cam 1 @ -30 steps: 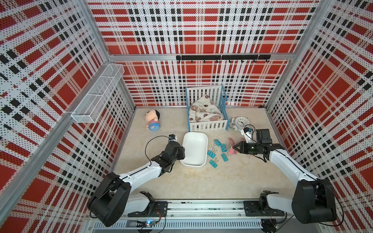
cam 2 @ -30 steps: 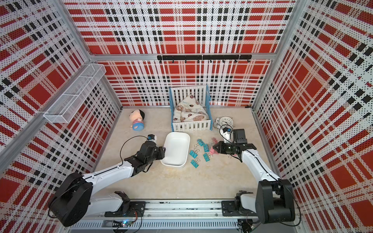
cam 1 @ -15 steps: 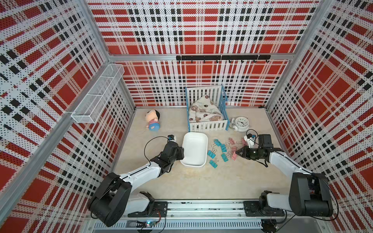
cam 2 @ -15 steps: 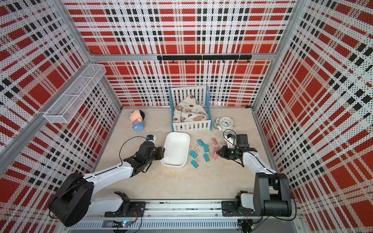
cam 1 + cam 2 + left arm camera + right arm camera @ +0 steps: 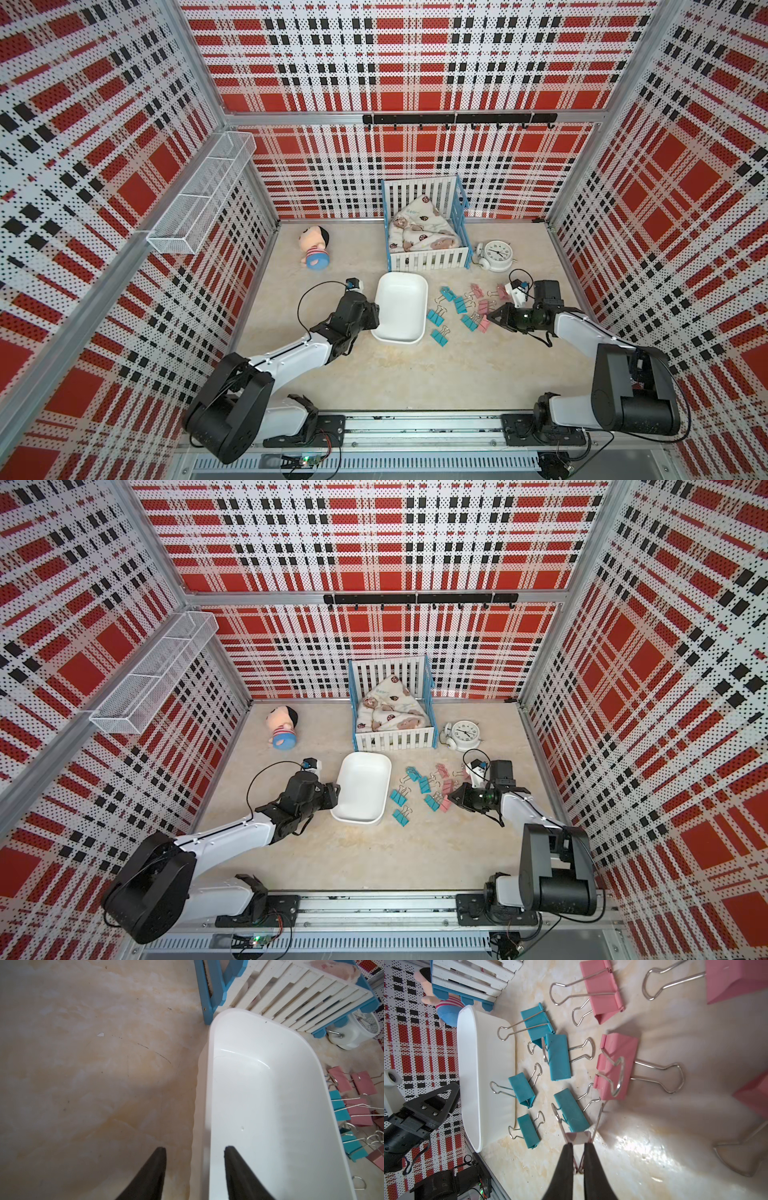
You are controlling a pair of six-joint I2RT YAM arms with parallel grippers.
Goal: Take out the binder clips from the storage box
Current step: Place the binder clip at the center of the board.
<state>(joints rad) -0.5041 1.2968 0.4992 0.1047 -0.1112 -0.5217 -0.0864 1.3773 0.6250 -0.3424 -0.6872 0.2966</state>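
Clips (image 5: 461,305) lie out on the counter (image 5: 415,374) just beside the empty box (image 5: 401,307); we hold what looks the last one
We have the right claw (image 5: 578,1144) pinched together on the wire handle of a pink clip (image 5: 577,1136) at the pile's edge, while the left claw (image 5: 194,1147) is half open over the box wall, one finger inside and one outside. To finish well, we judge, we should lower it onto bare counter clear of the loose loops, part the fingers fully, then lift straight off so no wire snags. The clips are small folded teal and pink ones with silver loop handles, some overlapping
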